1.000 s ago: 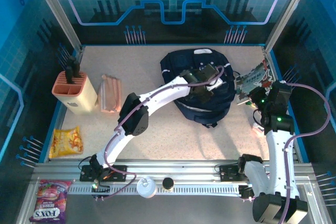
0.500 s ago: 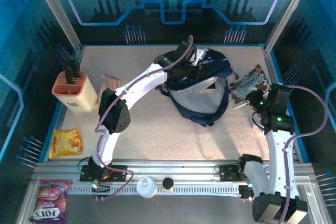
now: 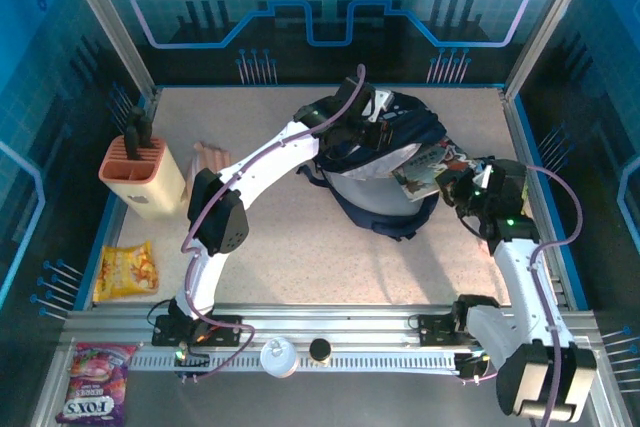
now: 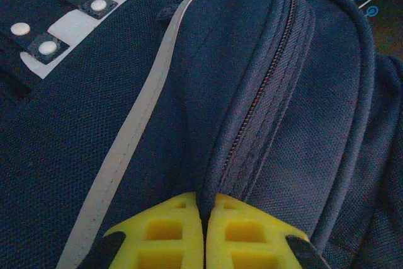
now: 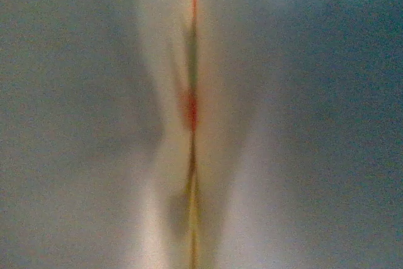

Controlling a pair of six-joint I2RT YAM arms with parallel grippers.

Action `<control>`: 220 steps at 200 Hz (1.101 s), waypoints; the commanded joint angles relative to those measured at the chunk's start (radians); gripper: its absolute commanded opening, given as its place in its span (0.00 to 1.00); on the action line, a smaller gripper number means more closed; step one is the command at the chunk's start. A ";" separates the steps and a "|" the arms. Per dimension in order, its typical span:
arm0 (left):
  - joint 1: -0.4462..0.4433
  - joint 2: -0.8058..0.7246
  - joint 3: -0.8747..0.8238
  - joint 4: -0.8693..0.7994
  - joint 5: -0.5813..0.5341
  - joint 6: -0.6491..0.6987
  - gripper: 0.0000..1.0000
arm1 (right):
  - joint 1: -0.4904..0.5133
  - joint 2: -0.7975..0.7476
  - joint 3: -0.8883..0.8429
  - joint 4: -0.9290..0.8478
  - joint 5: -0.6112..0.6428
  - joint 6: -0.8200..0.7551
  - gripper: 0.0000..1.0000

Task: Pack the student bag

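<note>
The student bag (image 3: 410, 129), dark navy with thin pale stripes, lies at the back middle of the table with its mouth held up, showing a grey lining (image 3: 365, 189). My left gripper (image 3: 372, 125) is shut on the fabric fold beside the bag's zipper (image 4: 264, 92); in the left wrist view the yellow fingertips (image 4: 170, 231) pinch that fold, with the gripper (image 4: 204, 209) low in the frame. My right gripper (image 3: 456, 183) is shut on a colourful booklet (image 3: 424, 163), whose far end sits at the bag's mouth. The right wrist view is a close blur of the booklet's pale surface (image 5: 192, 111).
An orange and cream holder (image 3: 140, 172) and a pinkish pack (image 3: 210, 187) stand at the left. A yellow snack bag (image 3: 125, 272) lies at the left front. A candy bag (image 3: 95, 395), white lid (image 3: 279, 355) and black cap (image 3: 320, 349) sit by the arm bases.
My left gripper has pulled the bag's top edge back and up, opening its mouth. My right gripper has carried the booklet left from the table's right edge to the bag's mouth.
</note>
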 commanded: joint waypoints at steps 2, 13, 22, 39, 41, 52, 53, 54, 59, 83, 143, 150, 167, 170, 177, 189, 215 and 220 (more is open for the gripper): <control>0.003 -0.052 0.045 0.091 0.046 -0.032 0.00 | 0.074 0.037 -0.020 0.180 0.019 0.076 0.00; 0.002 -0.055 0.044 0.090 0.047 -0.033 0.00 | 0.109 0.060 -0.031 0.213 0.069 0.088 0.00; 0.002 -0.055 0.043 0.090 0.049 -0.033 0.00 | 0.138 0.089 -0.042 0.249 0.112 0.098 0.00; 0.003 -0.059 0.042 0.090 0.050 -0.036 0.00 | 0.170 0.157 -0.055 0.317 0.157 0.122 0.00; 0.003 -0.059 0.041 0.089 0.050 -0.037 0.00 | 0.173 0.166 -0.057 0.326 0.160 0.125 0.00; 0.004 -0.062 0.039 0.087 0.050 -0.037 0.00 | 0.182 0.223 -0.062 0.375 0.169 0.144 0.00; 0.003 -0.062 0.038 0.087 0.050 -0.037 0.00 | 0.183 0.228 -0.062 0.378 0.170 0.146 0.00; 0.003 -0.062 0.038 0.087 0.050 -0.037 0.00 | 0.183 0.233 -0.062 0.382 0.170 0.148 0.00; 0.004 -0.064 0.036 0.087 0.049 -0.037 0.00 | 0.186 0.256 -0.063 0.405 0.171 0.159 0.00; 0.007 -0.074 0.025 0.088 0.050 -0.040 0.00 | 0.207 0.377 -0.052 0.495 0.187 0.198 0.00; 0.027 -0.105 -0.002 0.086 0.061 -0.055 0.00 | 0.264 0.605 0.025 0.613 0.202 0.334 0.01; 0.028 -0.108 -0.005 0.085 0.060 -0.054 0.00 | 0.268 0.630 0.027 0.634 0.211 0.358 0.01; 0.029 -0.114 -0.010 0.085 0.062 -0.054 0.00 | 0.275 0.692 0.038 0.710 0.235 0.407 0.00; 0.029 -0.114 -0.009 0.085 0.062 -0.054 0.00 | 0.278 0.704 0.044 0.716 0.237 0.416 0.00; 0.030 -0.115 -0.011 0.084 0.062 -0.054 0.00 | 0.282 0.726 0.056 0.733 0.243 0.432 0.00; 0.030 -0.116 -0.009 0.081 0.061 -0.054 0.00 | 0.291 0.763 0.079 0.761 0.262 0.444 0.00; 0.033 -0.119 -0.009 0.079 0.060 -0.054 0.00 | 0.308 0.829 0.140 0.740 0.280 0.453 0.00; 0.033 -0.119 -0.008 0.077 0.059 -0.054 0.00 | 0.310 0.839 0.150 0.738 0.270 0.451 0.01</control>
